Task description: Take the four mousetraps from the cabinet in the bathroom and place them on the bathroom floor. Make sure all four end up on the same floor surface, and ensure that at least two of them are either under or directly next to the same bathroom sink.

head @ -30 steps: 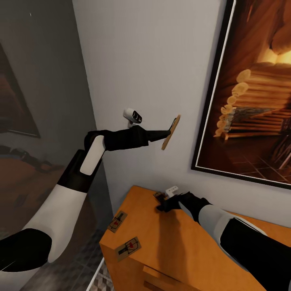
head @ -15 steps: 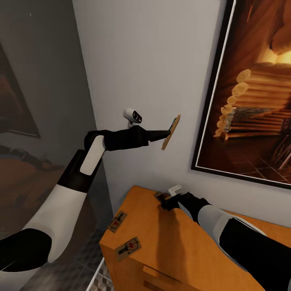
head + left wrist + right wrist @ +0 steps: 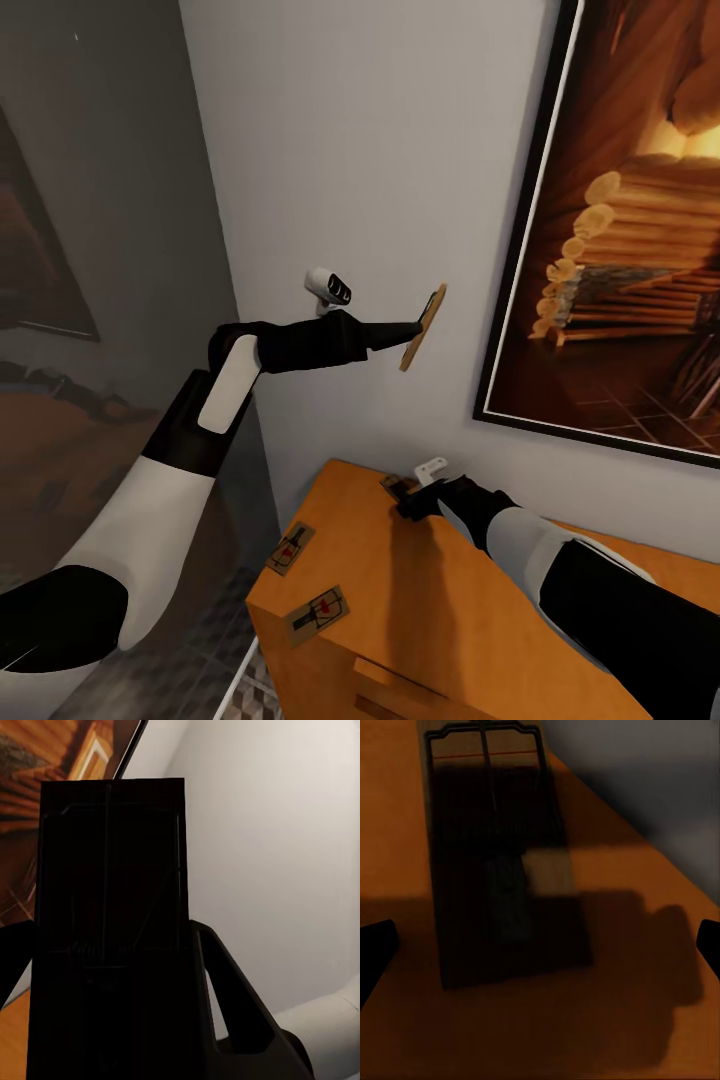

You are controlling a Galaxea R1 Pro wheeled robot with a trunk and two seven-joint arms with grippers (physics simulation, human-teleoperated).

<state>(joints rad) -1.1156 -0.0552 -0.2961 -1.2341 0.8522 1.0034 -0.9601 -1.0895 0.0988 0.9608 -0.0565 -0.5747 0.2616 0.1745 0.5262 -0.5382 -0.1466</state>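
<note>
Orange-brown cabinet (image 3: 440, 610) against white wall beside framed painting (image 3: 620, 220). Two mousetraps (image 3: 318, 613) near its front corner. Left hand (image 3: 418, 327) gripping raised mousetrap (image 3: 423, 327). Right hand (image 3: 408, 503) spread over fourth mousetrap (image 3: 499, 855).

Mousetraps: four — one held up (image 3: 423, 328), three on cabinet (image 3: 450, 620) top, at (image 3: 290, 548), (image 3: 318, 614), (image 3: 397, 487). Framed pictures: one. Cabinets: one.

wall (image 3: 340, 150) close behind cabinet (image 3: 420, 620), picture frame (image 3: 520, 250) beside
</note>
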